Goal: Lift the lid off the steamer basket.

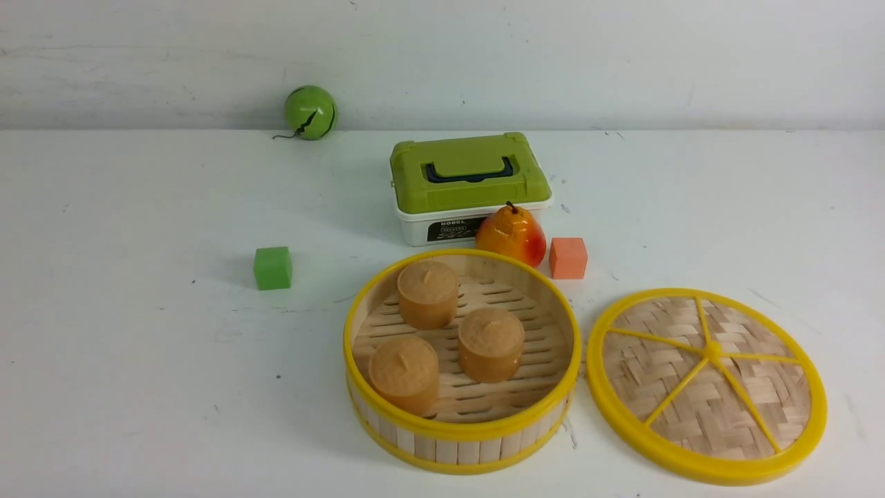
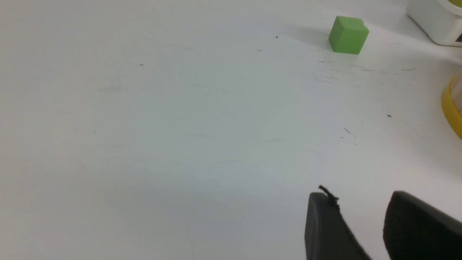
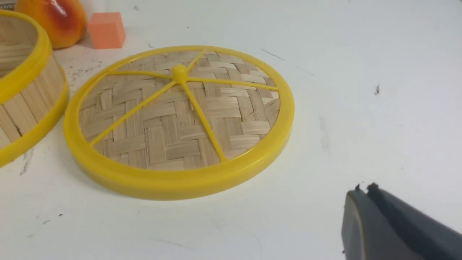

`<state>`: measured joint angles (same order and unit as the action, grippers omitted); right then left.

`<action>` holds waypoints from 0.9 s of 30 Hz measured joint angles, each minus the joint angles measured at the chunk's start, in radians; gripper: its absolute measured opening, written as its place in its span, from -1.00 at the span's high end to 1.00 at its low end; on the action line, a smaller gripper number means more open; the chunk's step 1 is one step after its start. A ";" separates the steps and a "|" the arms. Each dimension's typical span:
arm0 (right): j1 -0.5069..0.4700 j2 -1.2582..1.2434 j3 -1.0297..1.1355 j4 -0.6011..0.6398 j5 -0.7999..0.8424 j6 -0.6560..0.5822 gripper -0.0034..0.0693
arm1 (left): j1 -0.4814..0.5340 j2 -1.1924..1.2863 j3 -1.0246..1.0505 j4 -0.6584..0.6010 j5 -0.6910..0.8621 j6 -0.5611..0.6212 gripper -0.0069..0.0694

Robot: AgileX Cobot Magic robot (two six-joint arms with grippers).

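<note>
The steamer basket [image 1: 462, 429] stands uncovered near the table's front, with three brown bun-shaped pieces [image 1: 426, 293] on its slatted floor. Its lid [image 1: 705, 384], woven bamboo in a yellow rim with spokes, lies flat on the table just right of the basket, a small gap between them. Neither arm shows in the front view. In the right wrist view the lid [image 3: 178, 119] lies apart from my right gripper [image 3: 364, 188], whose fingers are pressed together and empty. My left gripper [image 2: 357, 198] hovers over bare table with a gap between its fingers and holds nothing; the basket's rim [image 2: 451, 108] shows at the edge.
A green-and-white box [image 1: 470, 187] stands behind the basket, with a pear [image 1: 511, 235] and an orange cube [image 1: 568, 258] between them. A green cube [image 1: 272, 268] sits left of the basket, and a green ball [image 1: 310, 112] rests by the back wall.
</note>
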<state>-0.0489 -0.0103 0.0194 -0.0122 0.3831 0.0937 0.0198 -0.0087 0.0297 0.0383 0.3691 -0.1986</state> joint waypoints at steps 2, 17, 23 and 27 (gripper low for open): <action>0.000 0.000 0.000 0.000 0.000 0.000 0.87 | 0.000 0.000 0.000 0.000 0.000 0.000 0.19; 0.000 0.000 0.000 0.000 0.000 0.000 0.85 | 0.000 0.000 0.000 0.000 0.000 0.000 0.19; 0.000 0.000 0.000 0.000 0.000 0.000 0.82 | 0.000 0.000 0.000 0.000 0.000 0.000 0.19; 0.000 0.000 0.000 0.000 0.000 0.000 0.80 | 0.000 0.000 0.000 0.000 0.000 0.000 0.19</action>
<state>-0.0489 -0.0103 0.0194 -0.0122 0.3831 0.0937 0.0198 -0.0087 0.0297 0.0383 0.3691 -0.1986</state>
